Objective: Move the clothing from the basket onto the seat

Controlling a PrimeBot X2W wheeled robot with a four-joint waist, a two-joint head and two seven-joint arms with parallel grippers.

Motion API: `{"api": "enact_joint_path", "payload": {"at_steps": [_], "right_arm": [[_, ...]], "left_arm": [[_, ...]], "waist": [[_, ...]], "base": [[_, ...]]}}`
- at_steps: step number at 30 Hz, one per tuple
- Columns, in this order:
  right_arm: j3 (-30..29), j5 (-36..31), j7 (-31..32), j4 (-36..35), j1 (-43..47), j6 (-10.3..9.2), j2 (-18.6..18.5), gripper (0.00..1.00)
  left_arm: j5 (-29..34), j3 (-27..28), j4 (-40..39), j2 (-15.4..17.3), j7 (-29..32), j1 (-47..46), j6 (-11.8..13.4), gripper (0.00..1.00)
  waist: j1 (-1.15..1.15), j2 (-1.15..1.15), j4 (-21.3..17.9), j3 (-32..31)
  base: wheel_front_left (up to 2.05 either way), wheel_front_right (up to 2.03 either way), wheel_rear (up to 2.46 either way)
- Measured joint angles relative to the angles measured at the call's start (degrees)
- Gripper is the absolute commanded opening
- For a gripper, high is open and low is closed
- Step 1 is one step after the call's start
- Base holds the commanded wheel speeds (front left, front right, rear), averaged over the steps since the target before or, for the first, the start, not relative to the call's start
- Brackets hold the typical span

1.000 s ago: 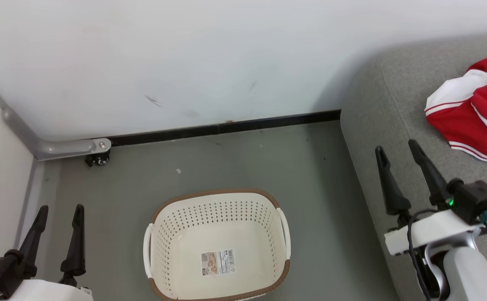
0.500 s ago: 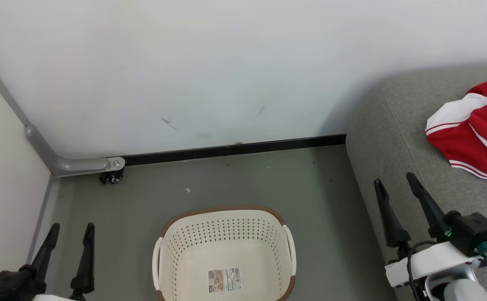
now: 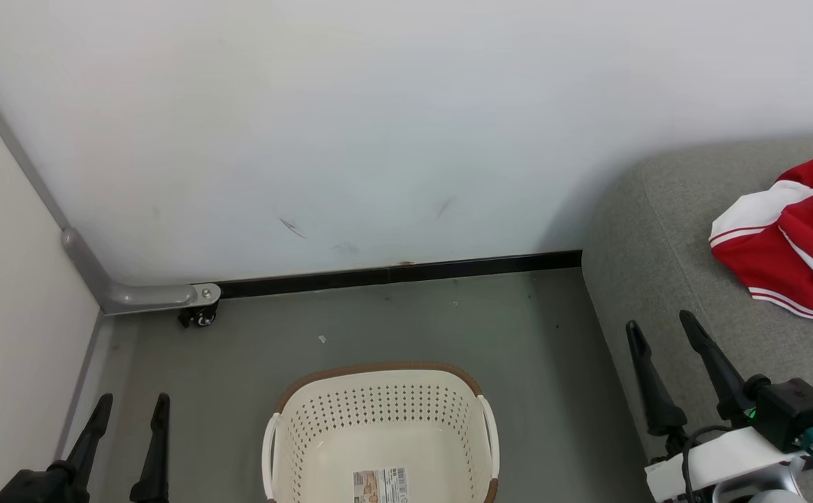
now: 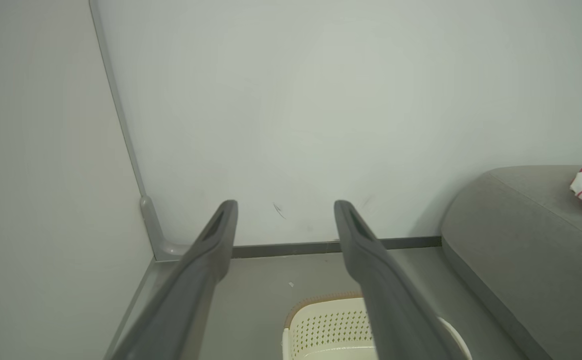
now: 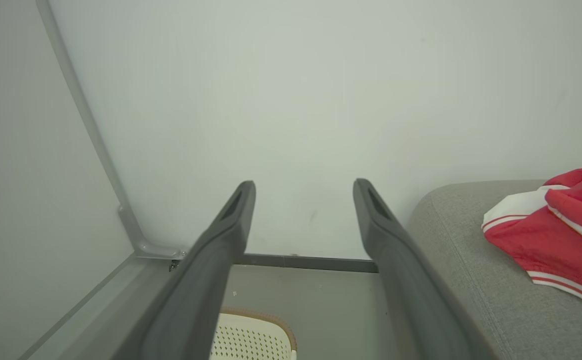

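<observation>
red clothing (image 3: 790, 237) with white panels, heaped on the grey seat (image 3: 658, 230) at the right of the head view, well apart from the basket (image 3: 378, 368). over the last second, a downward slide of that whole view: more wall (image 3: 378, 140), less basket, both claws lower in frame. read as the camera lifting, not the things moving. inside the basket, then as now, only a printed label (image 3: 381, 483). judged from that: transfer done, robot probably straightening up.

left claw (image 3: 135, 398) spread and bare above the floor (image 3: 413, 314) beside the basket. right claw (image 3: 658, 320) spread too, pinching nothing, over the seat's left edge, near the clothing but apart from it.

clothing crumpled, folded loosely over itself, thin white stripes along the hem, a scrap of dark lettering at the frame's edge. partly cut off, so no telling one garment from two.
</observation>
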Motion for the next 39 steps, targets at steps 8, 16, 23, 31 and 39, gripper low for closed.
{"api": "enact_joint_path", "payload": {"at_steps": [8,16,23,31,39], "right_arm": [[-0.04,0.01,0.00,-0.46,2.14,0.00,0.02,1.00],[-0.53,0.18,0.00,-1.74,2.25,0.00,0.04,1.00],[-1.07,0.19,0.00,-2.26,3.24,0.00,0.05,1.00],[-1.18,0.33,0.00,-2.55,3.39,0.00,0.07,1.00],[-0.90,0.33,0.24,0.26,4.69,-0.05,0.75,0.00]], "left_arm": [[0.64,0.23,0.01,-0.74,0.00,0.95,-0.51,1.00],[1.52,0.87,-0.01,-1.36,0.00,1.09,-1.01,1.00],[1.94,1.49,-0.08,-1.62,0.00,1.19,-1.51,1.00],[2.41,1.88,-0.14,-1.97,0.00,1.70,-1.98,1.00],[2.35,1.15,2.31,-4.27,0.10,2.61,-2.45,0.00]], "waist": [[0.00,0.00,0.11,-1.09],[0.00,0.00,-0.31,-1.57],[0.00,0.00,-1.01,-1.67],[0.00,0.00,-1.90,-1.59],[0.00,0.00,-2.26,-1.51]], "base": [[0.00,0.00,0.00],[0.00,0.00,0.00],[0.00,0.00,0.00],[0.00,0.00,0.00],[0.00,0.00,0.00]]}}
